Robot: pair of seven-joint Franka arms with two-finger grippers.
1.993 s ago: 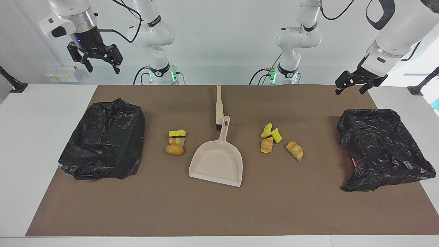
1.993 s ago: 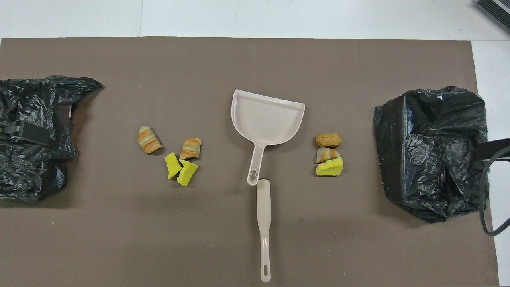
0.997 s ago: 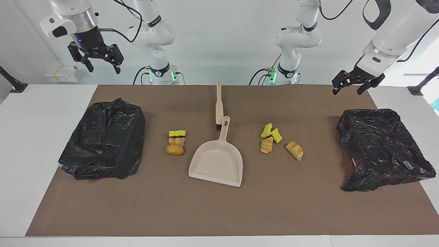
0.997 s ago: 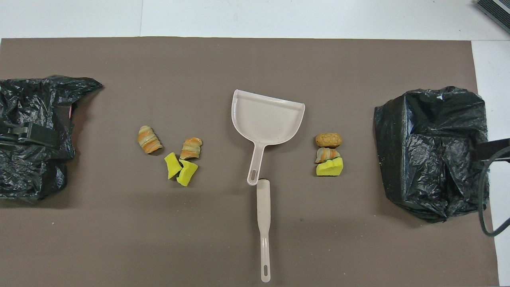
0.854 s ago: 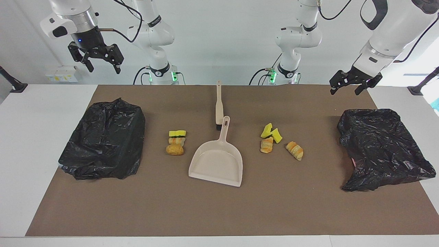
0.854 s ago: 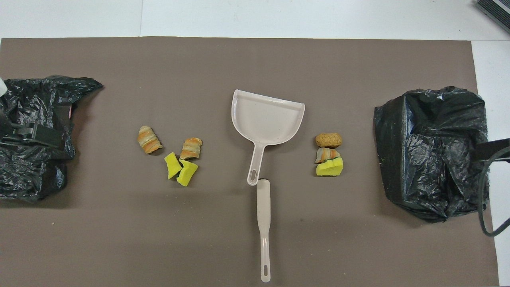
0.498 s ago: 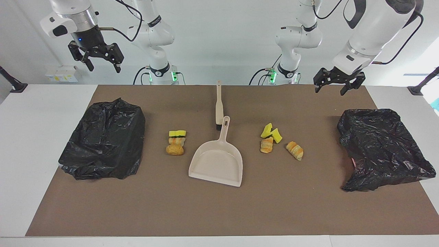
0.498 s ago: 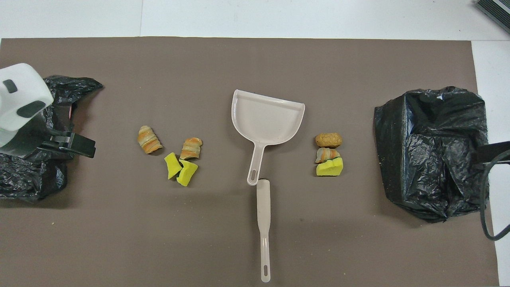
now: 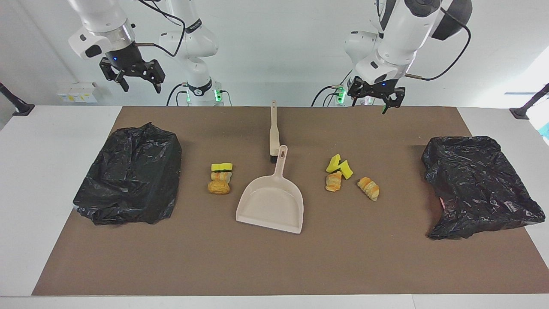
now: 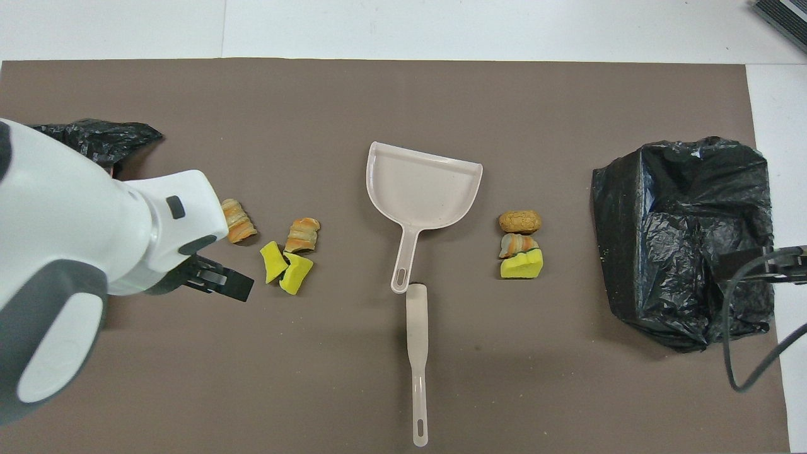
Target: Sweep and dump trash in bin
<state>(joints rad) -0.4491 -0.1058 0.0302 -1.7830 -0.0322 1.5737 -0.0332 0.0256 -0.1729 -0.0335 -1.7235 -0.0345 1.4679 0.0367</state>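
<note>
The trash lies in two heaps on the brown mat, one on each side of the beige dustpan. Yellow sponge chunks and striped bread lumps lie toward the left arm's end. A smaller heap lies toward the right arm's end. The beige brush lies by the dustpan's handle, nearer the robots. My left gripper hangs open and empty in the air over the mat, near its end's trash heap. My right gripper hangs open and empty, high over its end's bin.
Two bins lined with black bags stand on the mat, one at the right arm's end and one at the left arm's end. In the overhead view the left arm covers most of its end's bin.
The left arm has swung from above its end's bin toward the table's middle. The right gripper has shifted slightly toward the middle. Nothing on the mat has moved.
</note>
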